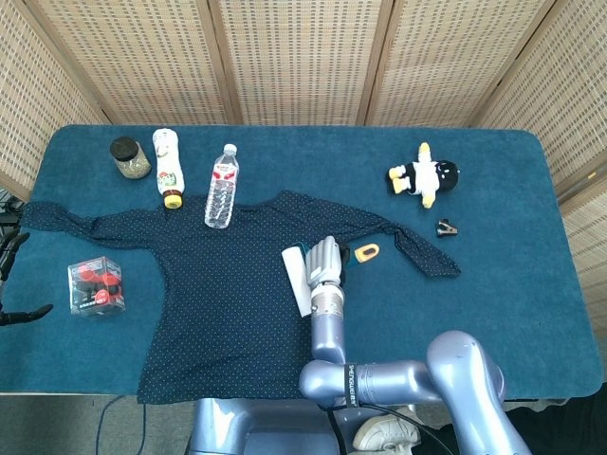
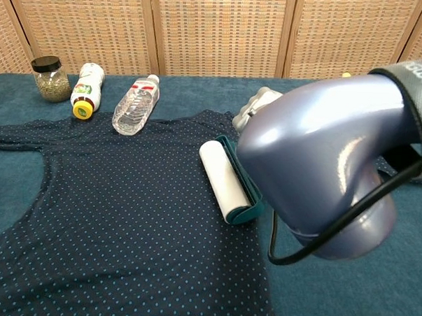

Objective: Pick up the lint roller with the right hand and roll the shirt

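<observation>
1. Woven cane screens [image 1: 294,57] backed a table [image 1: 512,237] draped in blue cloth, where a dark dotted shirt [image 1: 228,294] lay spread flat with its sleeves out to either side.
2. Your right hand [image 1: 325,262] held the lint roller [image 1: 296,281] on the shirt's right half, fingers wrapped around the handle, the white roll lying against the fabric just left of the hand.
3. From the chest view, the lint roller [image 2: 225,180] sat in its teal frame on the shirt [image 2: 110,216], while your right arm [image 2: 330,163] filled the right of the frame and hid most of the hand.
4. The handle's orange-looped end [image 1: 366,251] stuck out to the right of the hand, near the shirt's right sleeve.
5. Your left hand [image 1: 11,251] showed only as dark parts at the left edge; its fingers stood open.
6. A jar [image 1: 130,157], a white squeeze bottle [image 1: 168,167] and a water bottle [image 1: 222,186] lay along the shirt's far-left edge, a clear box of red items [image 1: 96,286] sat beside the left sleeve, and a penguin toy [image 1: 424,175] and a small dark clip [image 1: 447,227] rested to the far right.
</observation>
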Action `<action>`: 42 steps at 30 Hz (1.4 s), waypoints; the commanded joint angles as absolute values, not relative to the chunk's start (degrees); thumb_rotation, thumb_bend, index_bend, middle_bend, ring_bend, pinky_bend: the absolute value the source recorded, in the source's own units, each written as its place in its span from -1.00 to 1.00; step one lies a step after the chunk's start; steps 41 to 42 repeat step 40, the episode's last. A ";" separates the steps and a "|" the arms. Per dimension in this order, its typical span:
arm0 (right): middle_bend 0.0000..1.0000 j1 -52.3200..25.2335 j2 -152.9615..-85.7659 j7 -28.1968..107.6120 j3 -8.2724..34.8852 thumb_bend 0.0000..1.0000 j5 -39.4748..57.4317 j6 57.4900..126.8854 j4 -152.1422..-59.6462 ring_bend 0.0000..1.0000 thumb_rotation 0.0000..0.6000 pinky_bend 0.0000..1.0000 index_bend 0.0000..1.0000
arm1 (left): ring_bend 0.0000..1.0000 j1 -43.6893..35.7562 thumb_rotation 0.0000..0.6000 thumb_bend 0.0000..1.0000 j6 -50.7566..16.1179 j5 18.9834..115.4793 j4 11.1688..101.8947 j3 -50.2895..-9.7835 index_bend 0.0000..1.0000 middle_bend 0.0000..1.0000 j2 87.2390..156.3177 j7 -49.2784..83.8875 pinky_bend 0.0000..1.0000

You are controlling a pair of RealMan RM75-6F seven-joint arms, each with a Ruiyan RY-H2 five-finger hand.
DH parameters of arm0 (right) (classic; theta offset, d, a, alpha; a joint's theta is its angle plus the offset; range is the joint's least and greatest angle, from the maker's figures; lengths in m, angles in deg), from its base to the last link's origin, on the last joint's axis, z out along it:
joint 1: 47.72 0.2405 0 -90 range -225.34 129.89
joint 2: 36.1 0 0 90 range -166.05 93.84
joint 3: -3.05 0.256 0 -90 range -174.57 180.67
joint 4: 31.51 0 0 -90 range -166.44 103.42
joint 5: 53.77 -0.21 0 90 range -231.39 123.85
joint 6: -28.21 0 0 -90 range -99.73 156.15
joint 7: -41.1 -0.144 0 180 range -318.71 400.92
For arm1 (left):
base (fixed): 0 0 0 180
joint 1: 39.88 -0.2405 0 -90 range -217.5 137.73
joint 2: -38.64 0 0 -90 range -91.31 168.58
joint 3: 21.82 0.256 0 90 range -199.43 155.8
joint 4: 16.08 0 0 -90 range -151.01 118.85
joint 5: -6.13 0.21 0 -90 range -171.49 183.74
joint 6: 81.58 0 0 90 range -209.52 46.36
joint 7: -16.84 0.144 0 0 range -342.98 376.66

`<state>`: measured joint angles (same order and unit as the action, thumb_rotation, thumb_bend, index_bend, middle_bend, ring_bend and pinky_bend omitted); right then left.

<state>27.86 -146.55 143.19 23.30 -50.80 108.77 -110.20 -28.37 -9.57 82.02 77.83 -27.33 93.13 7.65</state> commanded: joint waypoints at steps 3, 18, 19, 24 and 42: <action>1.00 26.04 -143.97 140.21 23.20 -0.23 -48.36 108.60 -112.81 1.00 1.00 1.00 -0.42 | -1.00 -28.39 1.00 -1.00 -9.62 81.77 77.90 -27.33 -1.00 -1.00 93.15 7.88 -1.00; 0.62 5.22 -117.29 104.11 14.15 -1.00 -16.54 107.63 -139.49 0.82 1.00 0.85 -1.00 | -1.00 -30.15 1.00 -1.00 -5.23 85.43 78.55 -26.40 -1.00 -1.00 93.73 7.94 -1.00; 0.37 2.66 -114.82 98.64 12.31 -1.00 -11.73 106.66 -139.64 0.57 1.00 0.58 -1.00 | -1.00 -30.52 1.00 -1.00 -4.19 86.10 78.48 -26.28 -1.00 -1.00 94.15 8.08 -1.00; -0.84 -6.52 -105.70 76.39 5.80 -1.00 3.08 102.20 -135.54 -0.88 1.00 -0.95 -1.00 | -1.00 -32.02 1.00 -1.00 0.52 89.19 77.05 -25.88 -1.00 -1.00 97.14 8.42 -1.00; -1.00 -27.42 -108.16 49.56 -3.18 -1.00 29.53 118.77 -116.39 -1.00 1.00 -1.00 -1.00 | -1.00 -33.49 1.00 -1.00 4.50 92.64 73.03 -24.69 -1.00 -1.00 101.82 10.81 -1.00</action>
